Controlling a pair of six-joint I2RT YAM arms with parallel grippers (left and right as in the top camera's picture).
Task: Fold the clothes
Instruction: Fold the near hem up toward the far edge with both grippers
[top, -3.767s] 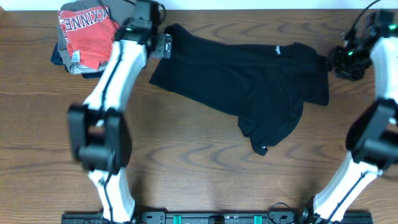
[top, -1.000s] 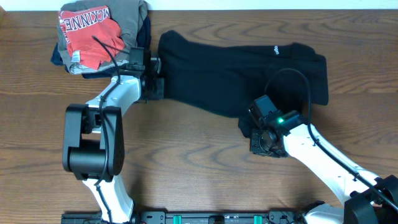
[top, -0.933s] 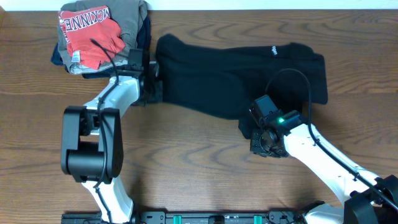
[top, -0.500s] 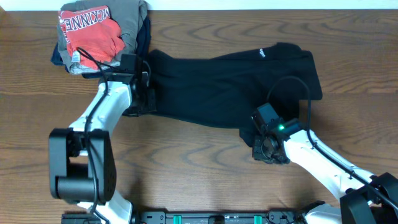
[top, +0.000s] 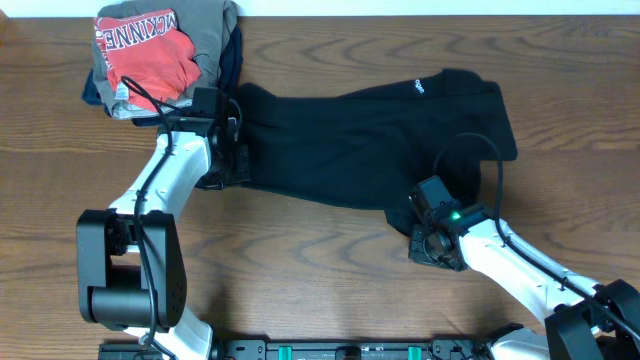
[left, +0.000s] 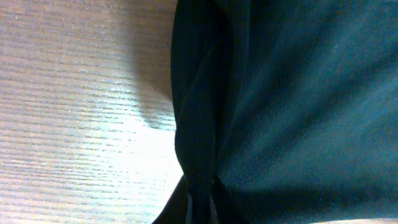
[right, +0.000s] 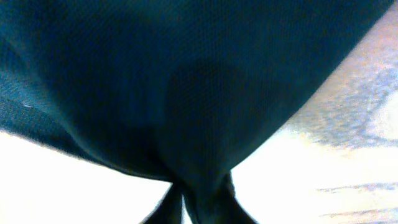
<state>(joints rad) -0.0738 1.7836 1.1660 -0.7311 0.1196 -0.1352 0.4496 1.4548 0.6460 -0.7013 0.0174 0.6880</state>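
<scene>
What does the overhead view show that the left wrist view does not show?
Only overhead: the whole black top with its white logo, the folded pile at the far left corner, and the right gripper shut on the top's near edge. Only left wrist: the cloth gathering into a tight ridge where the left gripper pinches it. Both: black fabric on the wooden table.
</scene>
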